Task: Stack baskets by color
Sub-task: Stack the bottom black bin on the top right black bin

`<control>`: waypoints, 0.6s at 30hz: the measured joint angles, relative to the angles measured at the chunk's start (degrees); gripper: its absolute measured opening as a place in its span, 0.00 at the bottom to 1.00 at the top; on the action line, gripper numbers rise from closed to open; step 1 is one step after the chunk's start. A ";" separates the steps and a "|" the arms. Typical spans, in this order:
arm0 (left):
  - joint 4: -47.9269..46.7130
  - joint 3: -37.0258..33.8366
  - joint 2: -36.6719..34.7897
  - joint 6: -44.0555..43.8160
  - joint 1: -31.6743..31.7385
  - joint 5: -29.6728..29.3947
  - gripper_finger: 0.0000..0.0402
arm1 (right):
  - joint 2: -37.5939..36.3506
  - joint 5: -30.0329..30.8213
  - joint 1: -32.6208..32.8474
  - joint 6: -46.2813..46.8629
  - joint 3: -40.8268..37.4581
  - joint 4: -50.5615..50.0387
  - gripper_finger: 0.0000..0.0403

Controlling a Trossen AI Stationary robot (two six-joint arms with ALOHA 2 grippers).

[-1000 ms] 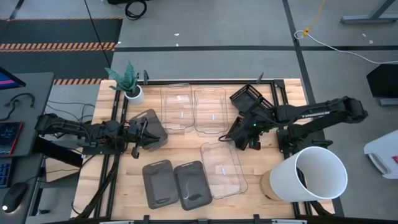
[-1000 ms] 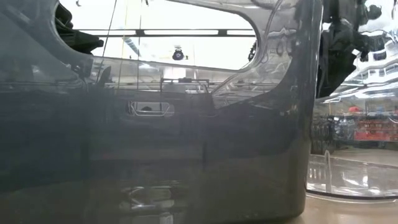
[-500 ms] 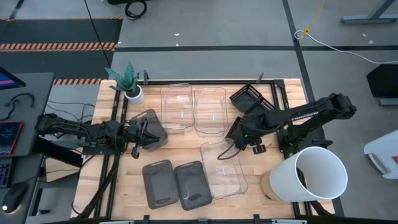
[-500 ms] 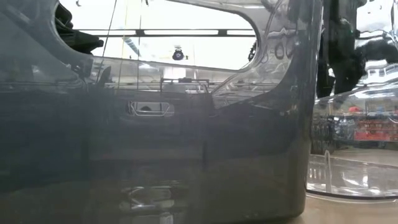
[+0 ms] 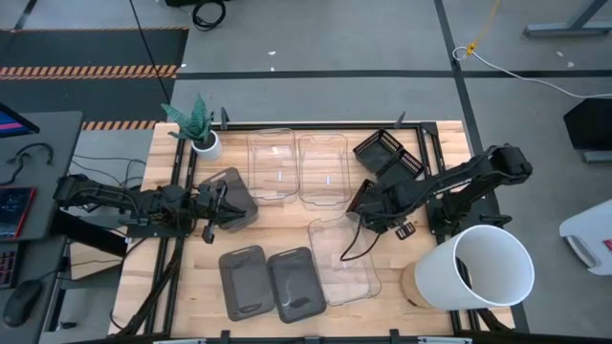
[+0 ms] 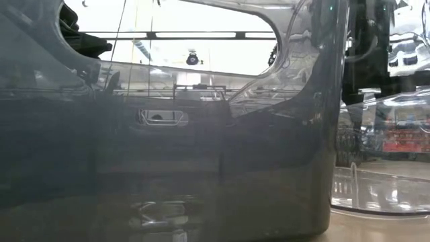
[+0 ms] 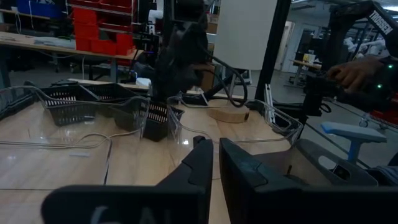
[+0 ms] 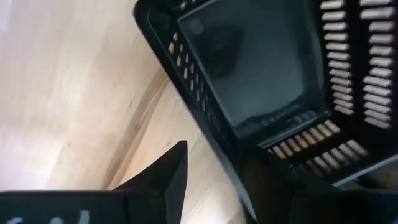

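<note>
My right gripper (image 5: 363,212) hangs pointing down near the table's middle right, part open around one wall of a small black slatted basket (image 8: 261,68). More black slatted baskets (image 5: 387,153) lie at the far right. Two clear baskets (image 5: 296,167) sit side by side at the far middle. A third clear basket (image 5: 344,258) rests just near of my right gripper. Two dark grey baskets (image 5: 268,284) lie at the near edge, and one more (image 5: 236,196) lies by my left gripper (image 5: 218,212). That gripper waits at the left, level, shut, holding nothing. My right gripper is open astride the black slatted basket's side wall (image 8: 208,118), which runs between the two fingers. One finger (image 8: 165,177) is outside the wall; the other merges with the dark basket and seems to be inside. The fingers come from above, slanting down.
A big white bucket (image 5: 483,268) stands upright at the near right corner, close to my right arm. A small white plant pot (image 5: 204,143) stands at the far left. A loose cable (image 5: 349,247) hangs from my right arm over the near clear basket.
My right arm has folded in. Its gripper has tipped downward, rolled about its own line and sunk a little toward the table's near edge and the near clear basket, not yet holding the black slatted basket.
</note>
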 joint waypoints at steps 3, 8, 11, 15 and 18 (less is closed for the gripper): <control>0.00 -0.01 -0.01 0.00 0.01 0.02 0.07 | 0.67 0.53 0.05 -2.06 0.00 0.20 0.38; 0.00 -0.01 0.00 0.00 0.01 0.01 0.07 | 3.49 0.53 0.07 -4.34 -0.02 0.93 0.38; 0.02 -0.01 0.00 0.00 0.00 0.01 0.09 | 5.29 0.70 0.04 -5.64 -0.04 2.38 0.38; 0.02 0.00 0.00 -0.02 0.02 0.01 0.09 | 6.30 0.96 0.06 -7.64 -0.09 4.34 0.37; 0.02 -0.01 0.00 0.00 0.01 0.01 0.08 | 6.27 1.24 0.06 -7.83 -0.09 5.41 0.36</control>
